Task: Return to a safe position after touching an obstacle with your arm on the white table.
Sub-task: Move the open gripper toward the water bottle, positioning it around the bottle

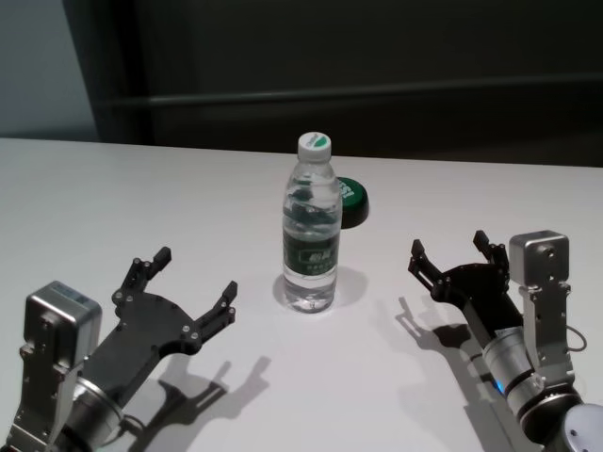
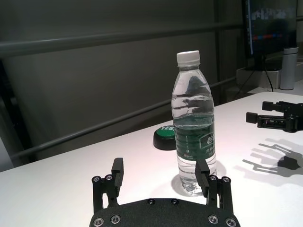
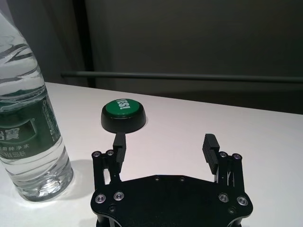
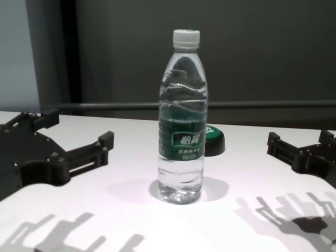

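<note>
Obstacle: the water bottle stands upright on the white table, roughly midway between the two grippers and a little ahead of both. Behind it, partly hidden from the head camera, sits a low black disc with a green top, just beyond and to the right of the bottle.

Left gripper: fingers spread wide, holding nothing, hovering low over the table. The bottle is ahead of its fingertips and to its right, near but apart; no contact is visible in the head or chest views. (In the left wrist view one fingertip overlaps the bottle's base, but that looks like line of sight, not touch.)

Right gripper: also spread open and empty, with the bottle well off to its left and the disc ahead of it.

Judged step: both arms lie low, symmetrical and clear of the bottle, so this reads either as the neutral pose before the touch or as the retreat nearly done; cannot tell which from this instant alone.

Next move, if retreating: draw the left arm back and away from the bottle without sweeping sideways, since a tall, narrow-based bottle would tip easily.
</note>
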